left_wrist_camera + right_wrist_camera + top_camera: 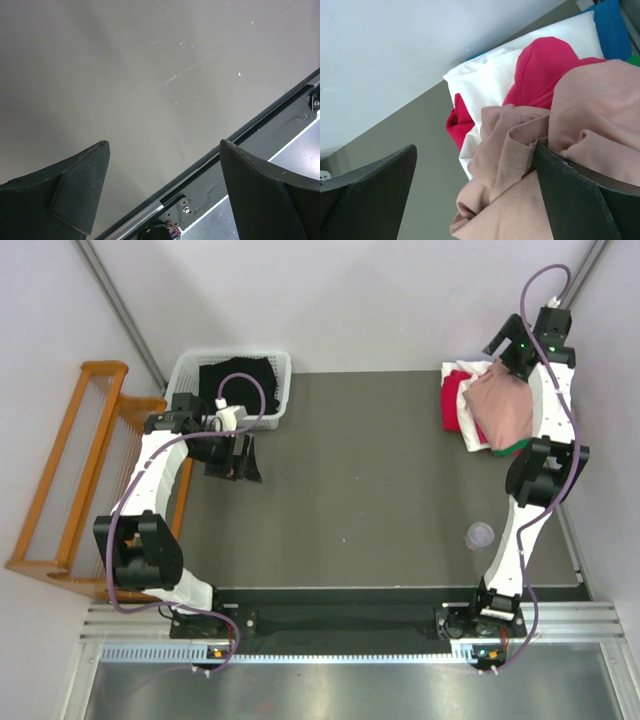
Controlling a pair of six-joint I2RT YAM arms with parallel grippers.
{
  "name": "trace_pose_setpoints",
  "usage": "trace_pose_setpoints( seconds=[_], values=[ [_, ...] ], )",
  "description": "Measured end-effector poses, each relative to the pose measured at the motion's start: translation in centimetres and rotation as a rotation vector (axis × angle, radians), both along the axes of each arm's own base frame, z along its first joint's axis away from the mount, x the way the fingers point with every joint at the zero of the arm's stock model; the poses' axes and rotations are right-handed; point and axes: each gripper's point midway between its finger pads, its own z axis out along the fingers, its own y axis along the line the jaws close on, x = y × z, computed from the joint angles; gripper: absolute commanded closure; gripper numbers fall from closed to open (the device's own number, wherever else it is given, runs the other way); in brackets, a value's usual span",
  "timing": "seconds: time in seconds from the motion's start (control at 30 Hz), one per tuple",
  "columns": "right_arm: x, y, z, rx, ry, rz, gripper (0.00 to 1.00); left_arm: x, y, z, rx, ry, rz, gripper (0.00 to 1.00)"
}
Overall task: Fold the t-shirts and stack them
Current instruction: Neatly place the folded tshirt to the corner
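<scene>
A loose pile of t-shirts lies at the table's far right. The dusty-pink one is crumpled on top, over a crimson-pink one, a white one and a green edge. My right gripper is open at the pile. In the right wrist view it straddles the dusty-pink cloth, whose folds touch the right finger; crimson and white cloth lie beyond. My left gripper is open and empty, above bare table in the left wrist view.
A white basket holding black cloth stands at the far left. A wooden rack stands on the table's left side. A small clear cup sits near the right arm. A blue cloth shows behind the pile.
</scene>
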Motion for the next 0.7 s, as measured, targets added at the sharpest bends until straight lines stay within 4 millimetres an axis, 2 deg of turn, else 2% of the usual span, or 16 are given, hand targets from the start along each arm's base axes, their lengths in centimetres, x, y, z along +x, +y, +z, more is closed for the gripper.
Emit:
trace_pose_setpoints(
  seconds=[0.27,0.57,0.7],
  values=[
    [0.2,0.8,-0.4,0.018,-0.006,0.043,0.0,-0.1,-0.1,0.2,-0.003,-0.003,-0.001,0.05],
    [0.4,0.7,-4.2,-0.021,0.032,0.066,0.0,-0.7,0.2,0.9,0.011,-0.017,0.006,0.05],
    [0.6,0.5,-5.0,-0.041,0.033,0.069,0.0,-0.9,0.4,1.0,0.017,-0.018,0.011,0.05]
  ],
)
